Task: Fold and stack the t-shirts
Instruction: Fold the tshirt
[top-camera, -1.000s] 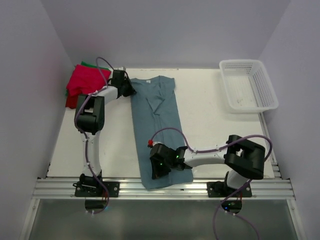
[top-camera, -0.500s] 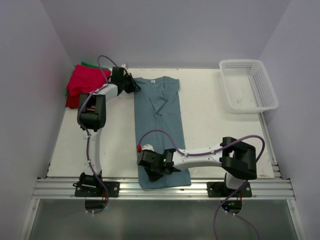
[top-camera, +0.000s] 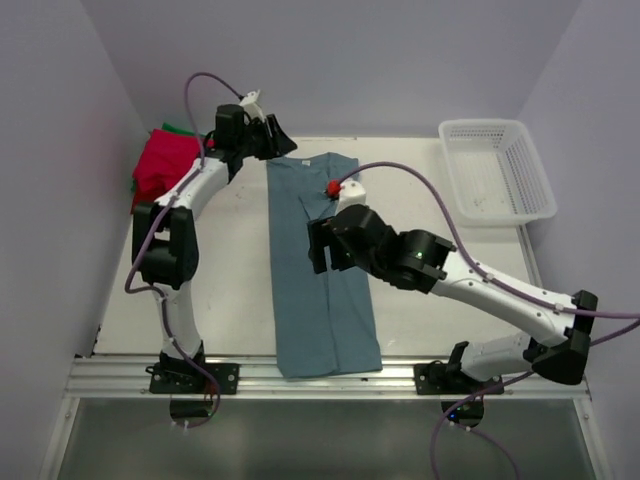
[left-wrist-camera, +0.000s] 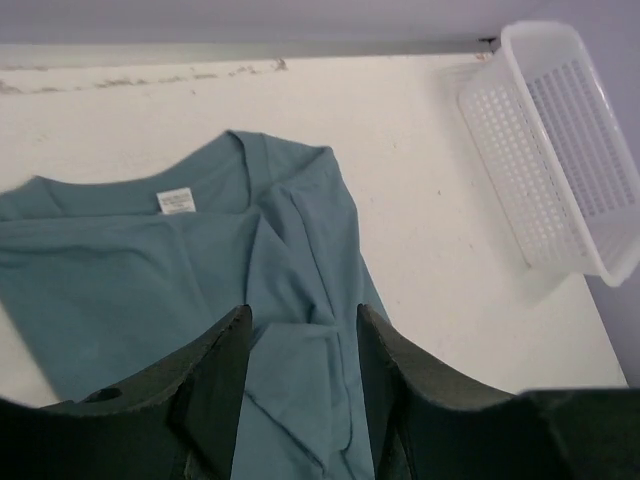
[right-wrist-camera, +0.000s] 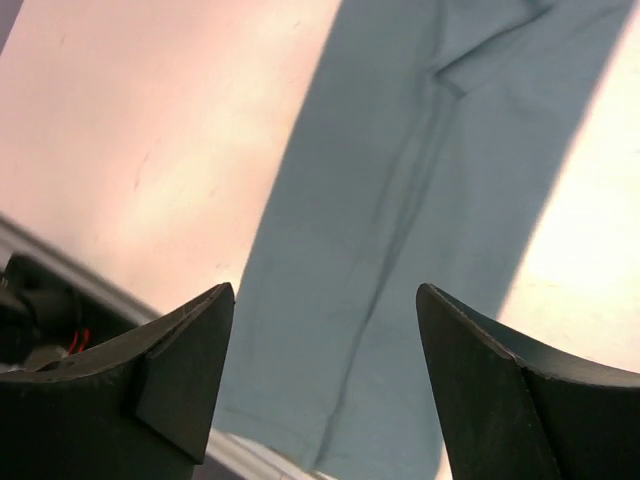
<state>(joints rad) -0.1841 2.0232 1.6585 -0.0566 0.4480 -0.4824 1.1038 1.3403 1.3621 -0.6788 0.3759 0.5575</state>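
The dusty blue-grey t-shirt (top-camera: 322, 290) lies flat as a long narrow strip, collar at the back, hem at the table's near edge. My left gripper (top-camera: 283, 145) hovers open over the collar's left corner, holding nothing. In its wrist view the t-shirt (left-wrist-camera: 150, 270) with its white label lies below the left gripper (left-wrist-camera: 300, 320). My right gripper (top-camera: 316, 247) hangs wide open above the strip's middle. Its wrist view shows the t-shirt (right-wrist-camera: 420, 220) far below the right gripper (right-wrist-camera: 325, 295). Folded red t-shirts (top-camera: 165, 165) sit on a green one (top-camera: 176, 128) at the back left.
A white mesh basket (top-camera: 497, 170) stands at the back right corner, and the left wrist view also shows the basket (left-wrist-camera: 560, 150). The metal rail (top-camera: 330, 378) runs along the near edge. Purple walls close in the table on three sides.
Both grippers opened and let go of the blue-grey t-shirt. The right arm rose from the hem to above the shirt's middle. The left gripper lifted off the collar corner.
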